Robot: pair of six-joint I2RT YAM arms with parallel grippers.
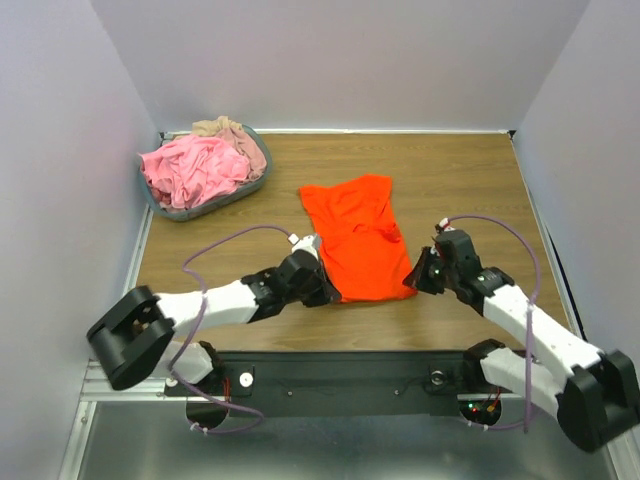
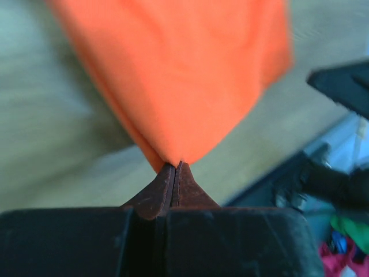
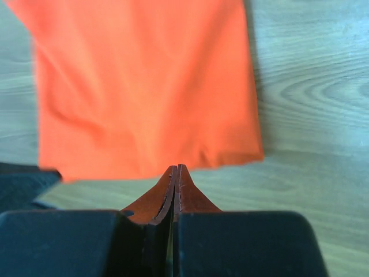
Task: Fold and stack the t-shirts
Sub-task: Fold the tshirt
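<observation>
— What do I have on the left?
— At the far-left corner of your worktop [image 1: 470,180] sits the grey basket [image 1: 180,213]. Pink t-shirts [image 1: 195,168] are heaped in it, with a beige t-shirt [image 1: 225,128] at its far side.
— And my left claw?
— Your left gripper [image 2: 177,168] is at the near-left corner of the orange-red t-shirt [image 1: 358,235]. Its jaws are pressed together on a pinch of that cloth, and in your left wrist view the fabric funnels straight into the tips.
— Where does that shirt lie?
— Around the middle of the worktop. It is a long narrow shape running from the far side toward the near edge, well apart from the basket, with your two grippers at its near end.
— The right claw?
— Your right gripper [image 3: 177,168] is by the shirt's near-right corner, jaws closed tight. Its tips meet the near hem, which is raised off the wood at its left corner. You cannot tell from either view whether any cloth is caught between them.
</observation>
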